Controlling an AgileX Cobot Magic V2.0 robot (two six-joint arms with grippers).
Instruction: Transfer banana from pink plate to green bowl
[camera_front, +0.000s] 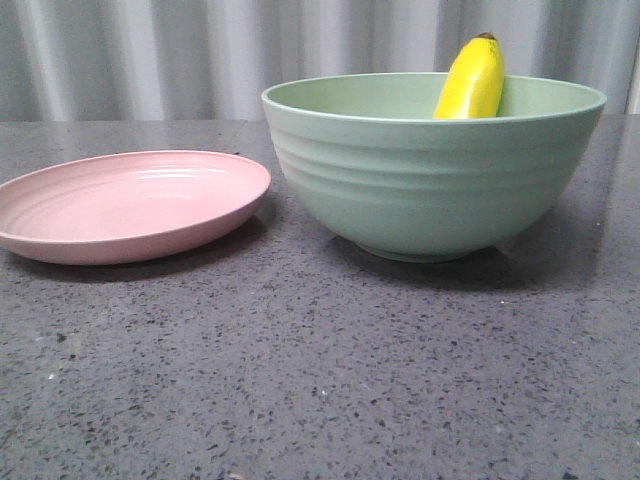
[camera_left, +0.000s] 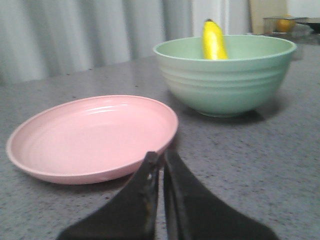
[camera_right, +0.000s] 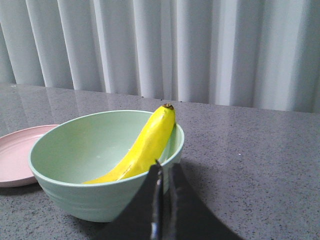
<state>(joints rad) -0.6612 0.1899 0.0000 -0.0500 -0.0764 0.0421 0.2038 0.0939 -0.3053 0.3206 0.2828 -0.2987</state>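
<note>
- The banana (camera_front: 472, 82) lies inside the green bowl (camera_front: 430, 190), leaning against the inner wall; its long axis runs from the bowl's floor up to the rim, and its dark tip pokes above the rim on the far side.
- In the right wrist view the banana (camera_right: 142, 150) climbs in a gentle curve, its lower end resting on the bowl's bottom.
- The pink plate (camera_front: 120, 205) sits bare just beside the bowl, to its left, on the speckled grey table (camera_front: 320, 380).
- The left gripper (camera_left: 162, 157) hovers low at the plate's near edge, its fingers pressed together on nothing.
- The right gripper (camera_right: 164, 167) hangs close beside the bowl's rim, its fingers likewise closed and empty, pointing toward the banana.
</note>
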